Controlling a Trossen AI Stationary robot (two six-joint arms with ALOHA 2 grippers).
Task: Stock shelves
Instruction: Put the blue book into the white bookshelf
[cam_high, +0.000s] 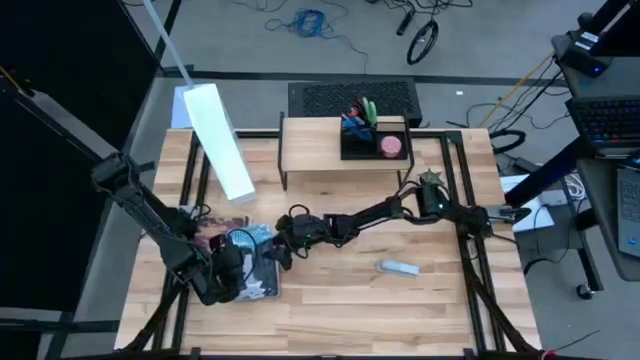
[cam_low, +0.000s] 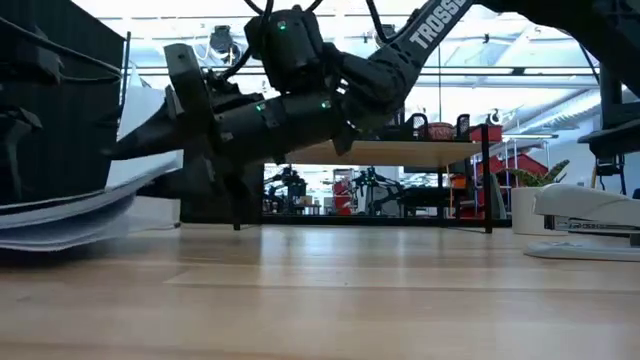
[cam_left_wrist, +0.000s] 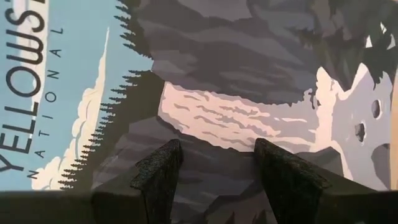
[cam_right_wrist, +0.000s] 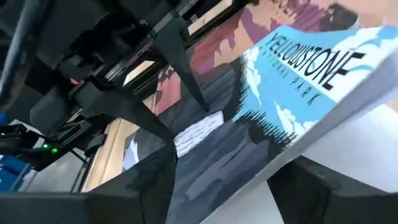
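Note:
A book with a Yellowstone park cover (cam_high: 262, 283) lies at the table's near left. Its left part rests on the table and its right edge is raised (cam_low: 60, 215). My left gripper (cam_high: 238, 262) stands over the cover, open and pointing down (cam_left_wrist: 217, 152). My right gripper (cam_high: 278, 248) reaches in from the right and is open around the book's raised edge (cam_right_wrist: 236, 158). The shelves (cam_high: 310, 150), a low light-wood riser on black legs, stand at the far middle of the table. My left gripper's two spread fingertips (cam_right_wrist: 207, 111) rest on the book's cover (cam_left_wrist: 211, 118) from above, pointing down, with nothing between them. My right gripper has the book's right edge (cam_right_wrist: 267, 155) between its fingers. One finger (cam_right_wrist: 149, 180) lies over the cover and the other under the white pages. It comes in nearly level from the table's right. That edge is lifted and the book slopes down to its left part on the table.
A black organizer tray (cam_high: 375, 140) with pens and a pink tub sits on the riser's right half. A white magazine file box (cam_high: 220, 140) lies at the far left. A grey stapler (cam_high: 398, 267) lies right of the book, and a small plant (cam_high: 432, 180) stands near the right arm.

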